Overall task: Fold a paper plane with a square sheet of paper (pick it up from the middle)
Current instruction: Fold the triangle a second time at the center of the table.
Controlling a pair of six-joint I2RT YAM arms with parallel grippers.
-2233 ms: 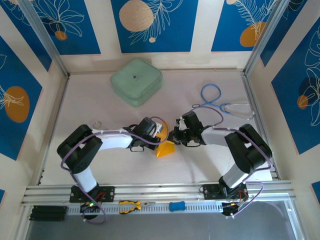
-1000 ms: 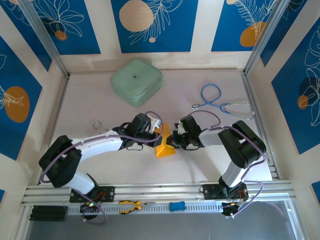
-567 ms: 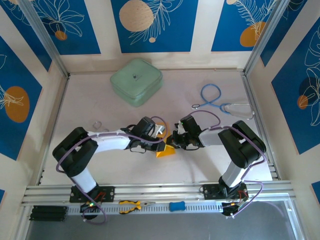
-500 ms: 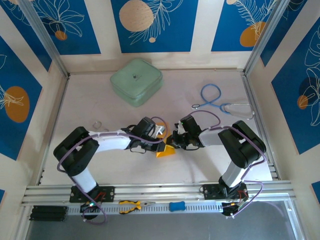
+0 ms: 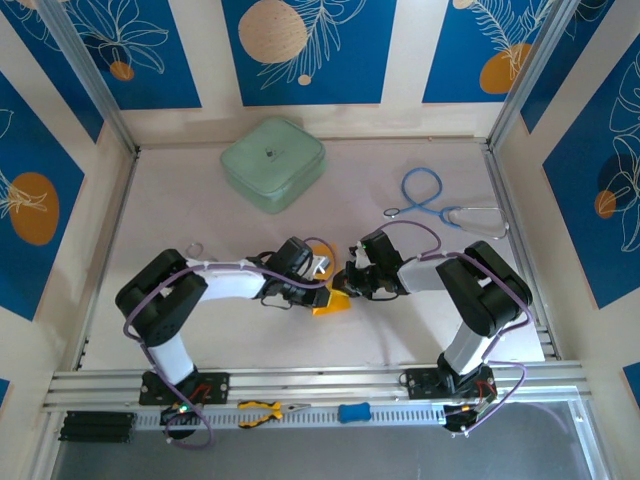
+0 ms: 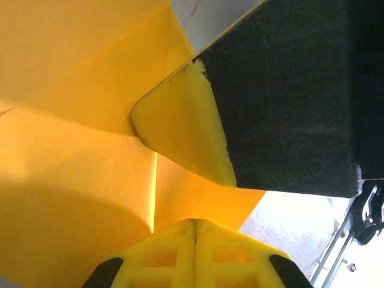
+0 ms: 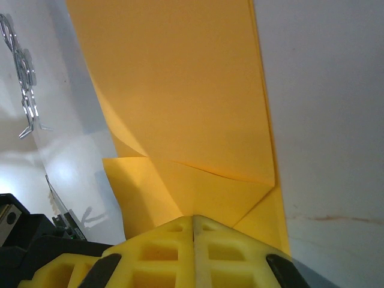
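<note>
With the left gripper point(image 5: 324, 284) and right gripper point(image 5: 348, 284) both clamped tight on the creased square sheet of paper point(image 5: 332, 303), just below centre in the top view, hold its edges aligned and press the fold flat onto the table point(image 5: 200, 220).

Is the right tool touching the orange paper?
Touching. The right wrist view shows the shut right tool pinching the paper at its folded edge.

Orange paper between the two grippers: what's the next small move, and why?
Probably lower the left gripper a touch to press its flap flat. It looks shut on the folded square sheet of paper, whose flap curves up in the left wrist view, while the shut right gripper meets the opposite edge.
</note>
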